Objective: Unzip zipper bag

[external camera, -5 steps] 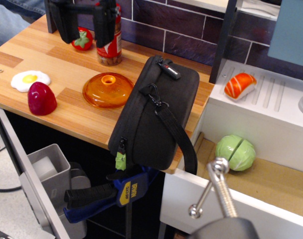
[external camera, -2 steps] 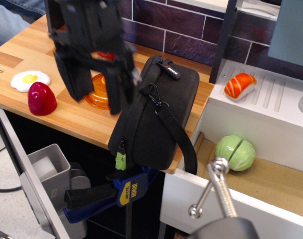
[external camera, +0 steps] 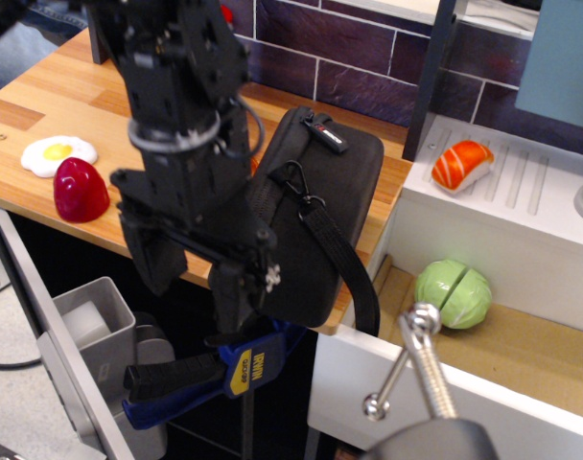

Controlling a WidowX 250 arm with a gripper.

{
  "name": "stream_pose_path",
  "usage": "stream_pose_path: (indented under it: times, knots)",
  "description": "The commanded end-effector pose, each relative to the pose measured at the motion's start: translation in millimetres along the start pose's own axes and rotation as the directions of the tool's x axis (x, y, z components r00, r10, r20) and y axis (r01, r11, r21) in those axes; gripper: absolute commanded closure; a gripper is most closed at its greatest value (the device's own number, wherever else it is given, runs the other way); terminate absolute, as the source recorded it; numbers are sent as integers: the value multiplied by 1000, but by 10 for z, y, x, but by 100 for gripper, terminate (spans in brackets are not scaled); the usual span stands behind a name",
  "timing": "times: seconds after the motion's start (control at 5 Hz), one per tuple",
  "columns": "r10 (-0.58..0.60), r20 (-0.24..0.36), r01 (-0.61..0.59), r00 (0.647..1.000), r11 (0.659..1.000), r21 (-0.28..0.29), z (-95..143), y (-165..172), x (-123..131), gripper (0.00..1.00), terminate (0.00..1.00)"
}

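Observation:
The zipper bag point(external camera: 325, 206) is a large black fabric case standing on edge at the front edge of the wooden counter point(external camera: 42, 101). Its black strap point(external camera: 344, 264) hangs down the front from a metal clip ring point(external camera: 297, 182), and a red-white label point(external camera: 326, 135) sits at its top. My black gripper point(external camera: 194, 280) hangs open and empty in front of the bag's lower left edge. Its right finger point(external camera: 236, 292) covers the spot where the lime-green zipper pull tab sits, so the tab is hidden.
A blue-black clamp point(external camera: 220, 372) sits below the bag. A toy fried egg point(external camera: 57, 150) and a dark red egg shape point(external camera: 79, 189) lie at the left. A sushi piece point(external camera: 461, 163), a green cabbage point(external camera: 453, 294), a grey bin point(external camera: 95, 321) and a metal rod point(external camera: 421, 355) are around.
My gripper came down from the counter's back to the bag's lower left edge at the front. It now hides the orange lid and the green pull tab. The bag has not moved.

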State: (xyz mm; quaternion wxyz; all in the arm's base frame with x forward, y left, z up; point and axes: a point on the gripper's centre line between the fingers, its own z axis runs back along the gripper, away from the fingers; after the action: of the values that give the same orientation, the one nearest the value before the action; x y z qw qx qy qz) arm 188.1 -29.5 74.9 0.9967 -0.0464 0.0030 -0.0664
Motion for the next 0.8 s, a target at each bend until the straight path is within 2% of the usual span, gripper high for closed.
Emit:
stream_pose_path:
  times: [0.0, 0.2, 0.4, 0.6]
  knots:
    - [-4, 33, 2, 999, 998, 58, -197, 27, 86, 0, 0]
    - [3, 30, -5, 1000, 998, 66, -235, 33, 161, 0, 0]
    - [20, 56, -24, 998, 998, 62, -217, 16, 222, 100, 0]
    - [26, 85, -31, 996, 998, 62, -163, 30, 279, 100, 0]
